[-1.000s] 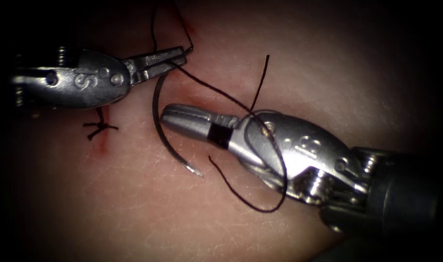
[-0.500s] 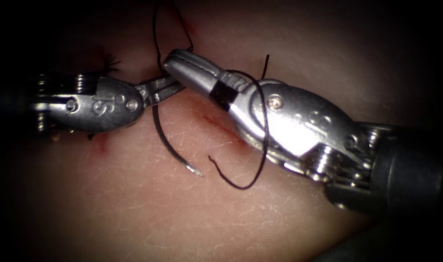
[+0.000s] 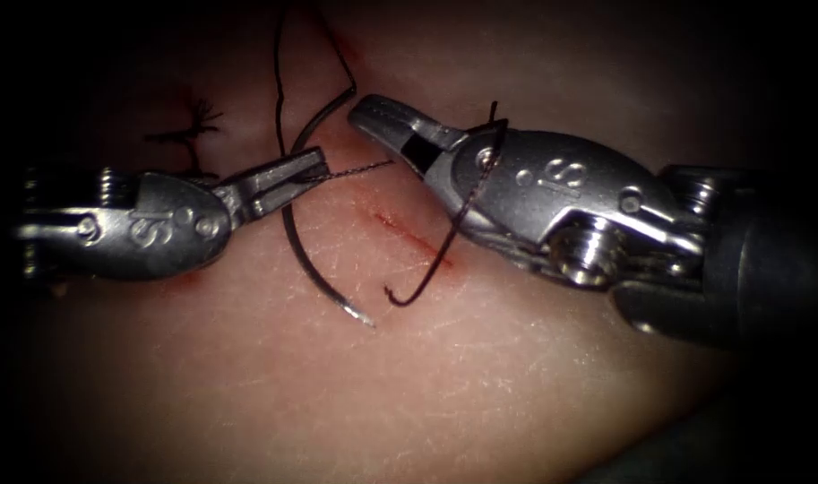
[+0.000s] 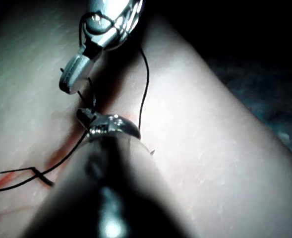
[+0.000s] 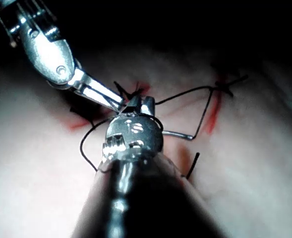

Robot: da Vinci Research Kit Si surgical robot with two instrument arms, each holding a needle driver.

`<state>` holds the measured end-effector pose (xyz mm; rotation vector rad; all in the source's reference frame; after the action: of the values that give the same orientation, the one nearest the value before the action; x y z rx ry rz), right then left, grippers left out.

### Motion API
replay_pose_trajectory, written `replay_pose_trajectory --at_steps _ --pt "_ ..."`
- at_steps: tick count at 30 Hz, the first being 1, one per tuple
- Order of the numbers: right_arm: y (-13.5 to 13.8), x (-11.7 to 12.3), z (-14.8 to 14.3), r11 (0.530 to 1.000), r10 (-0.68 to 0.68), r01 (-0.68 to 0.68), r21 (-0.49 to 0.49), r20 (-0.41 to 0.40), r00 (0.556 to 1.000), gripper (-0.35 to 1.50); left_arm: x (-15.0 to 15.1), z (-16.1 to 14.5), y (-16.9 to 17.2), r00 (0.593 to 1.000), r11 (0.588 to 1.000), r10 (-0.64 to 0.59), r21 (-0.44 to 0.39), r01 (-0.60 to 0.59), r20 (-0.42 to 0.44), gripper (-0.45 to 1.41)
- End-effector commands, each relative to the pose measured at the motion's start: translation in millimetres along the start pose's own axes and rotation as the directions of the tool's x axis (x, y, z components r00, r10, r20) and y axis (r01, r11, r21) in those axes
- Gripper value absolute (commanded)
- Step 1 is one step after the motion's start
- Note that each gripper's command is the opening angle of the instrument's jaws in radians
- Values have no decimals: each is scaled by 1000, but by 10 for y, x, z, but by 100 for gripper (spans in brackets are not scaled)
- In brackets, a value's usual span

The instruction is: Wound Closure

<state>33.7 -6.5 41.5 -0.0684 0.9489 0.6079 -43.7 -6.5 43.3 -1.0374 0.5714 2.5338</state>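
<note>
Gripping thread, left tool [image 3: 294, 170]; needle free on tissue [image 3: 426, 376]

Needle [image 3: 303, 235] & thread [image 3: 435, 260] (looped) crowd cut [image 3: 413, 237]; lower tissue [image 3: 409, 394] open.

Curved needle [image 3: 294, 224] lies on tissue [image 3: 426, 376], dark thread [image 3: 444, 242] trailing.

Looks like a surgical training lab: pale tissue [image 3: 516, 376] with a cut [image 3: 413, 237], dark thread [image 3: 435, 269] beside the cut, darkness around the tissue.
</note>
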Motion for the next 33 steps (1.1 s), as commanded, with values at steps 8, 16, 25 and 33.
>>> replay_pose_trajectory --at_steps 8,16,25,33 --pt "-9 -10 13 994 -30 24 108 52 998 83 11 -2 -27 999 999 32 24 -32 -12 -45" --pt "-22 -19 24 962 -55 46 271 26 998 69 23 7 -35 994 994 105 18 -105 -8 -45" --pt "-37 -19 40 905 -58 105 413 -124 991 67 27 28 -32 987 986 158 -50 -157 5 -45" --pt "-40 -17 40 869 7 164 467 -343 939 62 19 41 -25 979 972 202 -122 -199 9 -45"
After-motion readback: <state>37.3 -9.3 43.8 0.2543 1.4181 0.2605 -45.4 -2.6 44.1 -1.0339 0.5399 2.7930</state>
